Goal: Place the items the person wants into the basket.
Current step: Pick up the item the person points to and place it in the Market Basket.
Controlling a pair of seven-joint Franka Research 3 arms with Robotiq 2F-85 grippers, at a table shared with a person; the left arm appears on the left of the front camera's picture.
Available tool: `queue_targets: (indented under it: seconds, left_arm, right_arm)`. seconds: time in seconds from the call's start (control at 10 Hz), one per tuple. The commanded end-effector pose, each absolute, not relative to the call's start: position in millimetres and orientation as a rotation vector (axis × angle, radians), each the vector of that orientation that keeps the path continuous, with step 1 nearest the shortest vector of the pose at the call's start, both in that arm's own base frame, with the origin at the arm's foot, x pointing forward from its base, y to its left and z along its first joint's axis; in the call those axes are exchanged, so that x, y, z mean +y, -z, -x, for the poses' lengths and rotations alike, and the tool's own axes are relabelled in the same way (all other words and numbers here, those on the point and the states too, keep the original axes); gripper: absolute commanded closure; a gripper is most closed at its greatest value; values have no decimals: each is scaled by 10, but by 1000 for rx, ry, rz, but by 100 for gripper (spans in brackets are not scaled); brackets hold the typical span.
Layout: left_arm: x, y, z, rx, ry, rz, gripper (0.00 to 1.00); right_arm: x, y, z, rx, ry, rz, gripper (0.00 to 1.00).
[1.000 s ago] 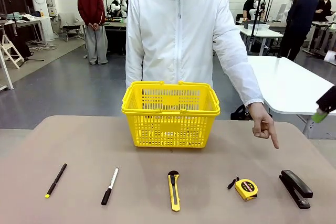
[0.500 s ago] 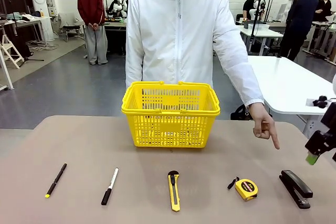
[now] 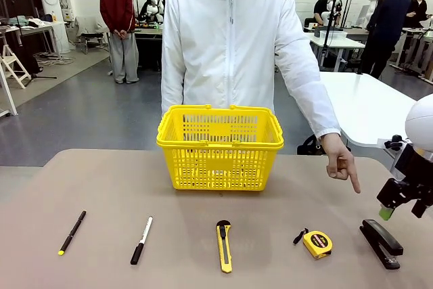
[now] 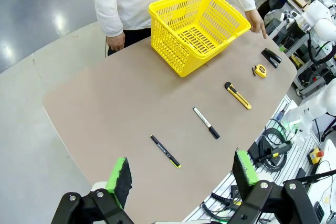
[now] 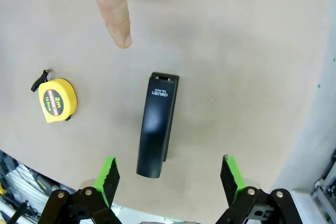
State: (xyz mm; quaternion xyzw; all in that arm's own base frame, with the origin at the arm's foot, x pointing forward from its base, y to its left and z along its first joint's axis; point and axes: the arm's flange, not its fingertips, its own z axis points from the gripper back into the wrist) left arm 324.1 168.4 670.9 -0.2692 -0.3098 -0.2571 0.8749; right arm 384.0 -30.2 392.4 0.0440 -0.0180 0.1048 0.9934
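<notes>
Person (image 3: pixel 230 52) stands behind basket (image 3: pixel 220 167), hand (image 3: pixel 339 166) pointing down at stapler (image 5: pixel 157 124), which lies flat on bench (image 3: pixel 101 187) in front of basket, far to its right. So stapler reads as the wanted item now. Right gripper (image 5: pixel 169 169) hovers over it, jaws spread wide and empty, straddling its long axis. Left gripper (image 4: pixel 182 174) is high above the bench on the near side of basket, also spread and empty. Stapler looks rigid and heavier than the other tools, with a smooth, possibly slick top. Best pinched across its narrow sides at mid-body, not top to bottom. Knife (image 3: pixel 224 246) lies straight in front of basket, pen (image 3: pixel 72 232) front-left. Both look light and stiff. Pen is thin, lies low and may roll.
</notes>
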Motion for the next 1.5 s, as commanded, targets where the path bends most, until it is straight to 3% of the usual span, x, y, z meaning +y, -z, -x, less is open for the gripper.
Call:
queue_targets:
  seconds: [0.0, 0.3, 1.3, 1.4]
  left_arm:
    - [1697, -6717, -3236, -662, 555, 573, 0]
    - [1697, -6717, -3236, -662, 555, 573, 0]
    - [1697, -6717, -3236, -662, 555, 573, 0]
    - [1697, -6717, -3236, -662, 555, 573, 0]
  right_arm:
    - [-351, -3928, -3831, -35, -199, -85, 0]
    - [-325, -3923, -3838, -36, -205, -90, 0]
    - [-65, -3091, -4089, 150, -206, -13, 0]
    - [-67, -3111, -4082, 137, -212, -15, 25]
